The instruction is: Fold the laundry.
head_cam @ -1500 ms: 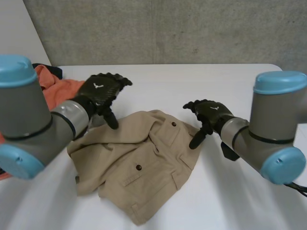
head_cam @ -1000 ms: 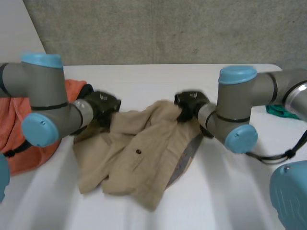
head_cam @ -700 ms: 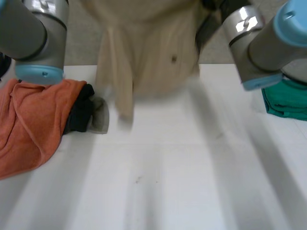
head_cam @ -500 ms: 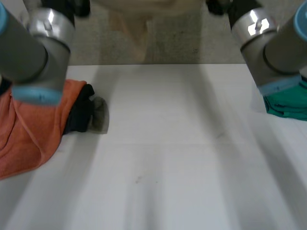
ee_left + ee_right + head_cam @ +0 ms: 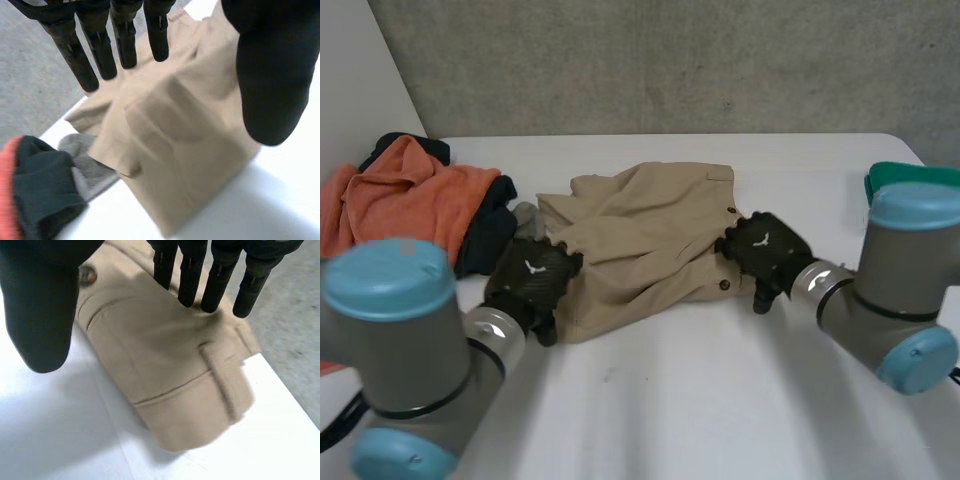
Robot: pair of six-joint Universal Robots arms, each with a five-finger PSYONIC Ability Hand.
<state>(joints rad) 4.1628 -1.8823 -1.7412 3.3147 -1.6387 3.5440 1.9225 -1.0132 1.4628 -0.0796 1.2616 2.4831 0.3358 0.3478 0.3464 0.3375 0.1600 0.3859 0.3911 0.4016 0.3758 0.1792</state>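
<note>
A tan pair of shorts (image 5: 640, 245) lies spread on the white table (image 5: 720, 400), rumpled, with a button on its near right side. My left hand (image 5: 532, 278) rests over the cloth's near left corner, fingers straight and apart from the thumb, as the left wrist view shows with the tan cloth (image 5: 180, 140) under the palm. My right hand (image 5: 767, 252) sits at the cloth's right edge by the button. In the right wrist view its fingers (image 5: 192, 275) are straight above the tan cloth (image 5: 170, 370), holding nothing.
An orange towel (image 5: 405, 205) and a dark garment (image 5: 485, 235) are piled at the table's left, with a grey cloth (image 5: 82, 167) beside them. A green cloth (image 5: 900, 175) lies at the right edge. The concrete wall stands behind the table.
Both hands gripped the tan cloth, swung it high above the table, then brought it down rumpled. Both hands have let go and now stand open at its near edges.
</note>
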